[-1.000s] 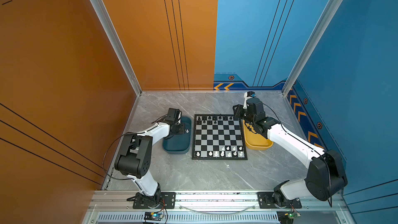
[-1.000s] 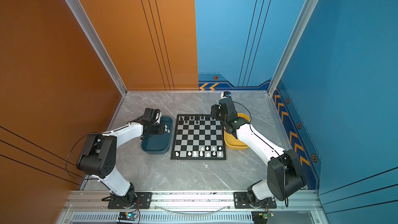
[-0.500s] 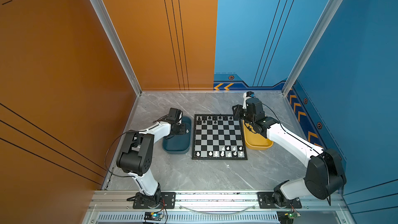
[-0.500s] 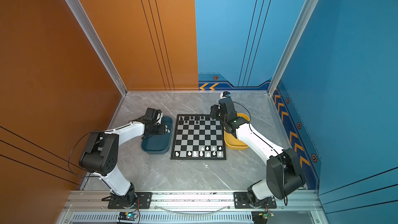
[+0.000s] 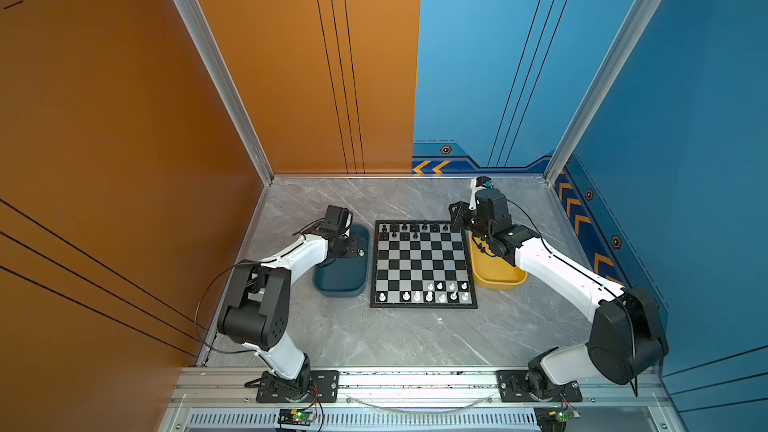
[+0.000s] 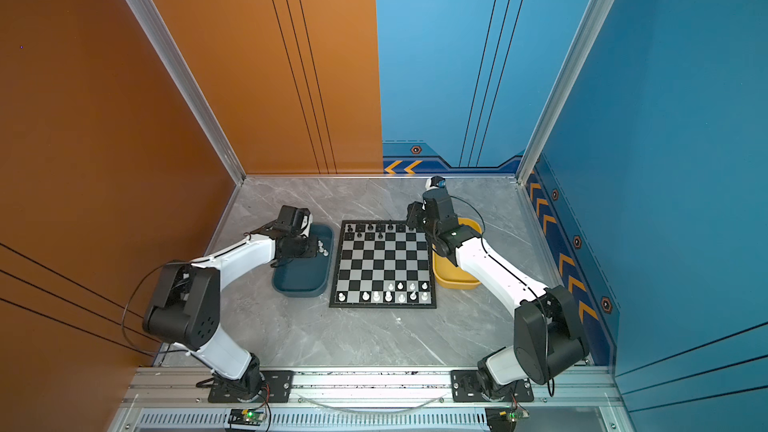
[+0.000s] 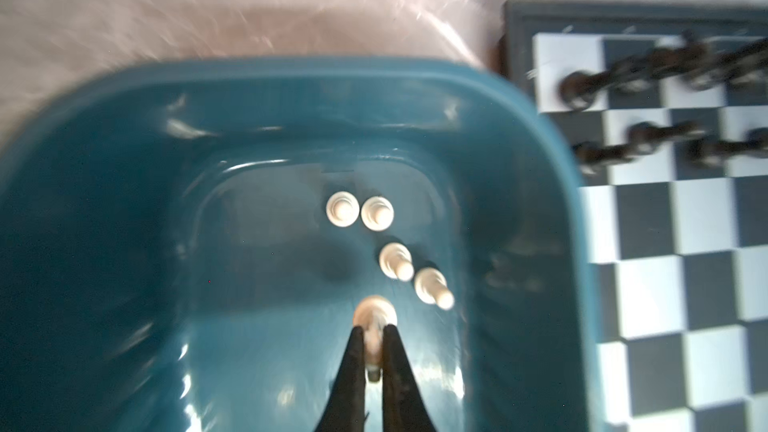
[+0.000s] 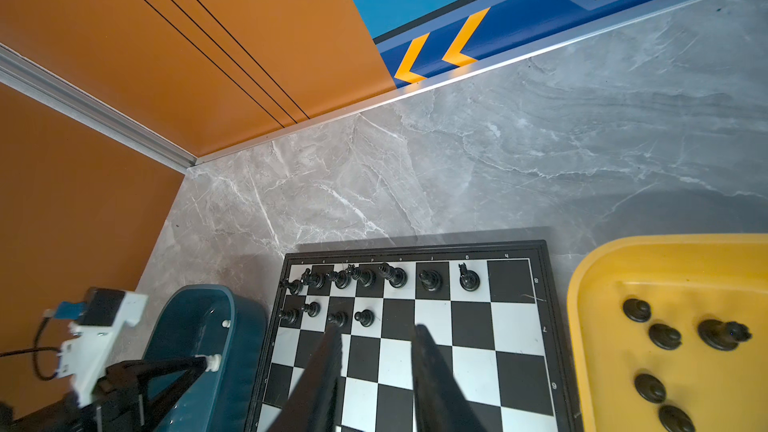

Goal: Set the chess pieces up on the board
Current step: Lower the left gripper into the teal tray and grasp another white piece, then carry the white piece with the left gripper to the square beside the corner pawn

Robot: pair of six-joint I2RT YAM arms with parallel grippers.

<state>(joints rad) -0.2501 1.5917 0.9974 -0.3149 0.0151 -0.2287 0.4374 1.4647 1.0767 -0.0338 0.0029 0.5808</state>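
A white chess piece (image 7: 375, 314) is pinched between the left fingers (image 7: 358, 351), which are closed tight on its stem, one tip on each side, its round base showing past the tips. It is inside the dark teal tray (image 7: 291, 72), in the tray's 12 o'clock half, with four loose white pawns (image 7: 395, 261) just beyond. The tray sits at 9 o'clock of the board (image 5: 424, 268). The right fingers (image 8: 430, 367), partly open and empty, hover over the board near its 1 o'clock corner.

Marble table (image 5: 415, 338), board (image 5: 422, 261), teal tray (image 5: 340, 286), yellow tray (image 5: 496, 279)
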